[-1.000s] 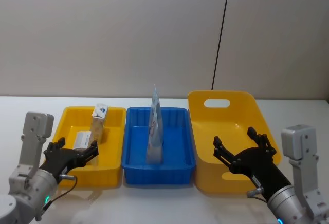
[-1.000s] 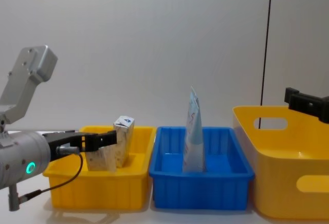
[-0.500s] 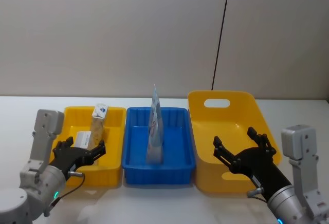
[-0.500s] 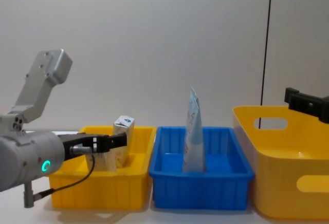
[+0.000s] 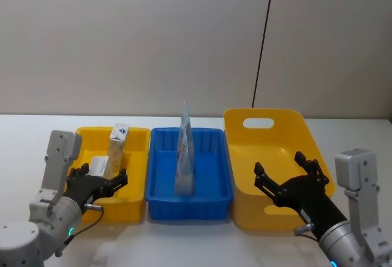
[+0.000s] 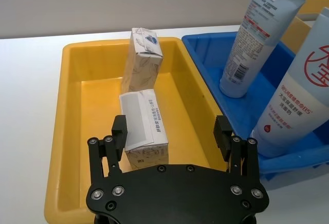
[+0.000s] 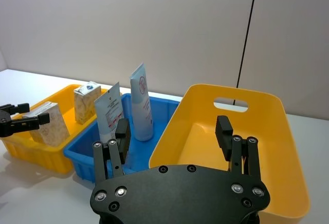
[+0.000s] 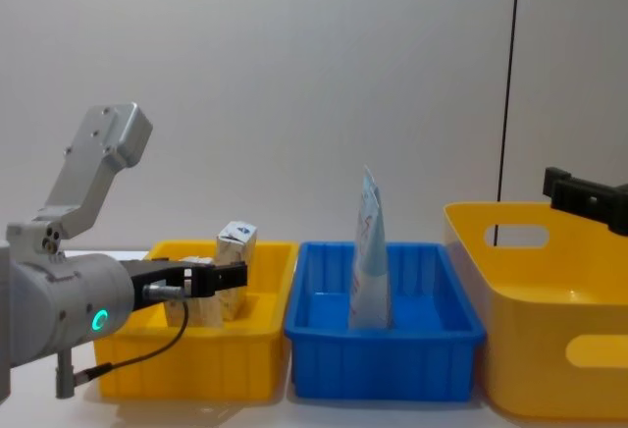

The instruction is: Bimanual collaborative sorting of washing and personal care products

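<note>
Left wrist view, lying carton [image 6: 144, 124] between left gripper's [image 6: 171, 130] spread jaws

Small yellow bin [image 6: 97, 111], blue bin [image 5: 208, 169] and big yellow bin [image 5: 275, 150] are smooth glossy plastic, cartons [image 6: 144, 118] matt printed card, tubes [image 6: 257, 39] smooth plastic with slight sheen, table top [image 5: 30, 138] matt white.

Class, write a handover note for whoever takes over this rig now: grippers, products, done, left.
Left gripper: open, close by the nearer small cream carton in the small yellow plastic bin.
Right gripper: open above the large yellow plastic bin.
Second cream carton upright behind it; two white tapering tubes stand in the blue plastic bin.
Done: products binned, none held.
Left: probably grasp the near carton.
</note>
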Available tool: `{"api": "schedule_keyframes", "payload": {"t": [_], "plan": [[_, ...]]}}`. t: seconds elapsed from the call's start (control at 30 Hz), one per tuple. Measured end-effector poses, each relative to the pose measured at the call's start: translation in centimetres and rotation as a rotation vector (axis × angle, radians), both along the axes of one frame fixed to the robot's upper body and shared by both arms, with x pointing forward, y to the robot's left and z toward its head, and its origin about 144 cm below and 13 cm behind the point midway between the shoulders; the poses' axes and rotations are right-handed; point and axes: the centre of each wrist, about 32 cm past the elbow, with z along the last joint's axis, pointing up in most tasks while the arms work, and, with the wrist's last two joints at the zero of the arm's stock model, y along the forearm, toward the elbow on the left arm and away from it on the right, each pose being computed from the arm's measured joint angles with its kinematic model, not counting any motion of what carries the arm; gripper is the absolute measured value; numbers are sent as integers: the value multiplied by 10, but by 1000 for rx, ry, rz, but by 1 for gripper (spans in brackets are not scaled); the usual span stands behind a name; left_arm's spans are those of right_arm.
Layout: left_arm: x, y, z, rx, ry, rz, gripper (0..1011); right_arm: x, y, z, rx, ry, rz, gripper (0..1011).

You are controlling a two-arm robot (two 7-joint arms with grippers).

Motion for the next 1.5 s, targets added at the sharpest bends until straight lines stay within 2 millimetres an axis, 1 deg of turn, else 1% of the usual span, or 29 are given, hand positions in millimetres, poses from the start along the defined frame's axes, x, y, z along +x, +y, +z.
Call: {"api": "schedule_keyframes", "payload": {"t": [0.47, 1.5], "plan": [[2, 0, -2, 14, -6, 31, 1002, 0, 0, 0, 0, 0, 0, 1000], [5, 2, 1, 19, -10, 56, 1002, 0, 0, 0, 0, 0, 0, 1000]]}}
